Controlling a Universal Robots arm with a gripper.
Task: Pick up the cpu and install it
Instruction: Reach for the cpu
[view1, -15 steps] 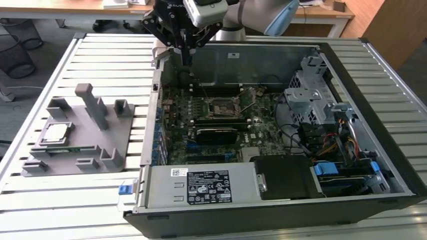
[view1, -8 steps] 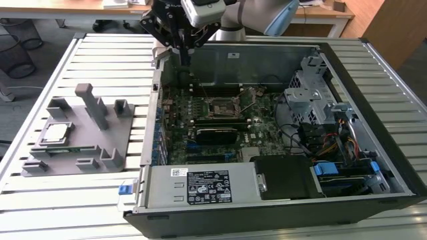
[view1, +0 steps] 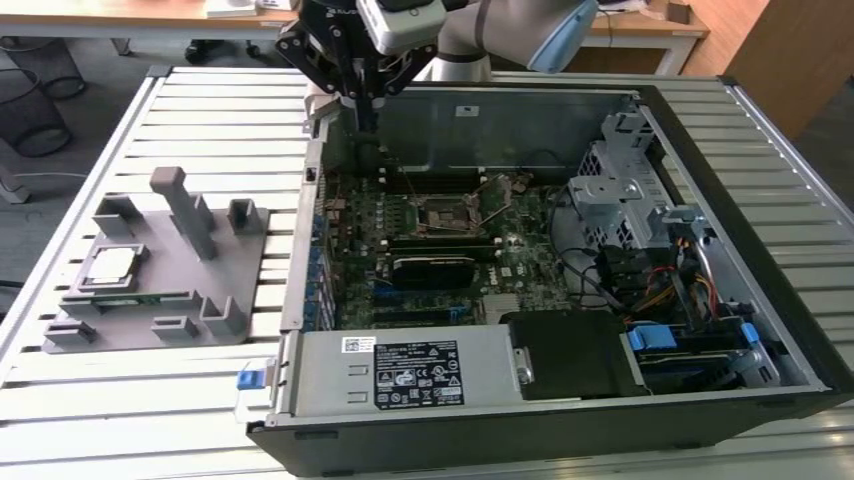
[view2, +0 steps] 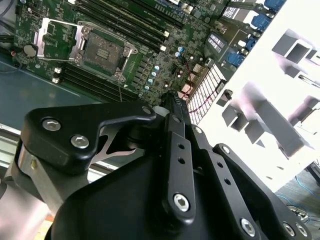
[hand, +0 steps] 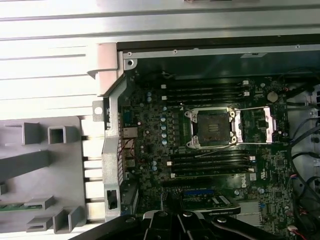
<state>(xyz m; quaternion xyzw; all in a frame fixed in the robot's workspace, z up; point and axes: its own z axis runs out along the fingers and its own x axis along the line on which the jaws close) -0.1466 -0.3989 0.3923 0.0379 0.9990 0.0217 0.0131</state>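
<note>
Exterior view, starting at its left: what's that lying on the grey stand (view1: 254, 235)?

That's the cpu (view1: 110, 264), a small flat square with a shiny silver top and a thin pale edge. It lies level in a shallow seat on the stand, towards the stand's left side

And the green strip just beside it?

A long narrow memory stick (view1: 134, 297), sitting in a slot on the near side of the cpu. The stand rests on the slatted table (view1: 147, 400)

Going right, where's the arm?

The gripper (view1: 360, 120) hangs over the far left corner of the open computer case (view1: 767, 250), pointing down and well apart from the cpu. Its jaws are pressed together; the second wrist view shows the black links closing in to a single tip

What's underneath it?

The green motherboard (view1: 534, 260). The square socket (view1: 441, 213) sits near its middle, a bit right of the gripper. In both wrist views its metal frame is folded open to one side and the thin lever wire stands loose, with rows of dark memory slots either side of it

And further right?

A silver labelled box (view1: 400, 370) along the near wall, then a metal drive cage (view1: 621, 185) and a bundle of coloured cables (view1: 667, 290) against the right wall
</note>
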